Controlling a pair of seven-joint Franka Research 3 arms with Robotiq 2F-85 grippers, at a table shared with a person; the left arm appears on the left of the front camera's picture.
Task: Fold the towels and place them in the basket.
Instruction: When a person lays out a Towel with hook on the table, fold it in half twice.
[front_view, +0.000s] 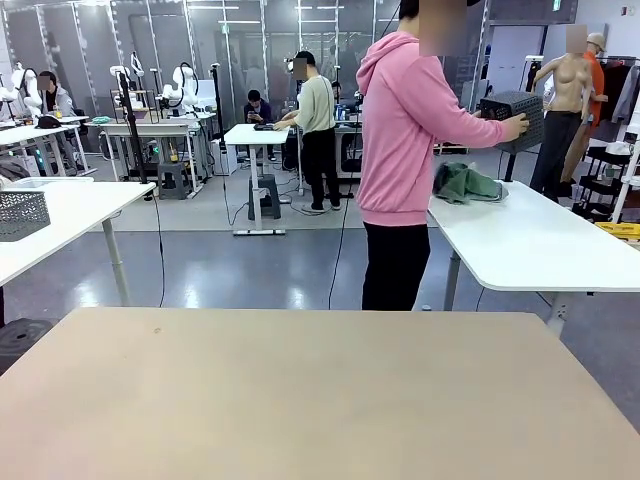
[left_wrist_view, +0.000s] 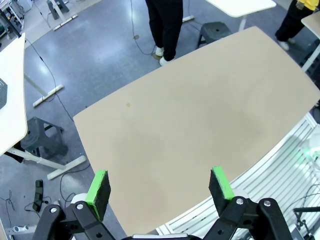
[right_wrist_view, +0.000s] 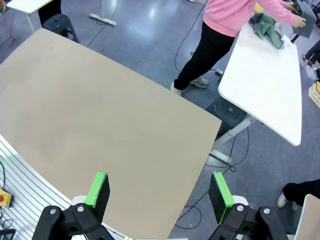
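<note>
My left gripper (left_wrist_view: 159, 182) and my right gripper (right_wrist_view: 159, 184) both stand wide open and hold nothing, above my beige table (front_view: 300, 400). The towels (front_view: 468, 183) lie in a crumpled heap, with no clear long axis, on the white side table (front_view: 540, 250). That table is well apart on my right, so my right arm is the nearer one. The person's hand (front_view: 517, 125) holds the basket (front_view: 512, 108) near them.

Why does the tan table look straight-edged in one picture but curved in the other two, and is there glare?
Front view: even overhead light, the tan table straight-edged, ceiling lights mirrored softly on the grey floor. Left wrist view: a wide-angle lens bows the table's edges. Right wrist view: same bowing; the white table is bright, not washed out.
</note>
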